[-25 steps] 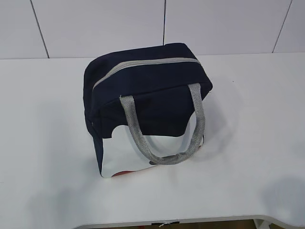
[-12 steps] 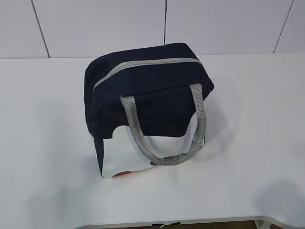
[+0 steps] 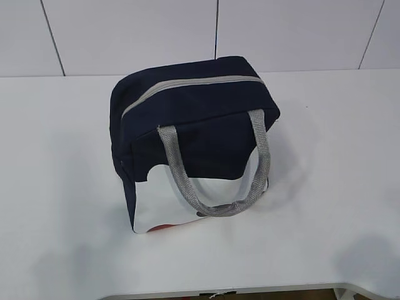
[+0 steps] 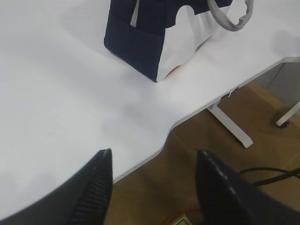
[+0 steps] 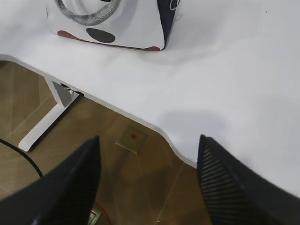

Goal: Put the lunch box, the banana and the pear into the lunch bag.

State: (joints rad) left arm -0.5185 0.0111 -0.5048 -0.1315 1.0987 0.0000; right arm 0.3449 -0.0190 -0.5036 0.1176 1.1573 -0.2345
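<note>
Both grippers hang back over the table's near edge, jaws spread and holding nothing: the left gripper (image 4: 152, 187) moderately wide, the right gripper (image 5: 147, 180) wider. Ahead of each, well apart from the fingers, stands the lunch bag (image 3: 194, 119), upright on the table (image 3: 56, 187), its grey zipper (image 3: 187, 84) drawn shut and its handle (image 3: 215, 172) drooping down the white front panel. No lunch box, banana or pear shows on the table; I cannot tell whether they are inside. The risk I see: a one-sided tug on the zipper or handle could tip or drag the soft bag.
</note>
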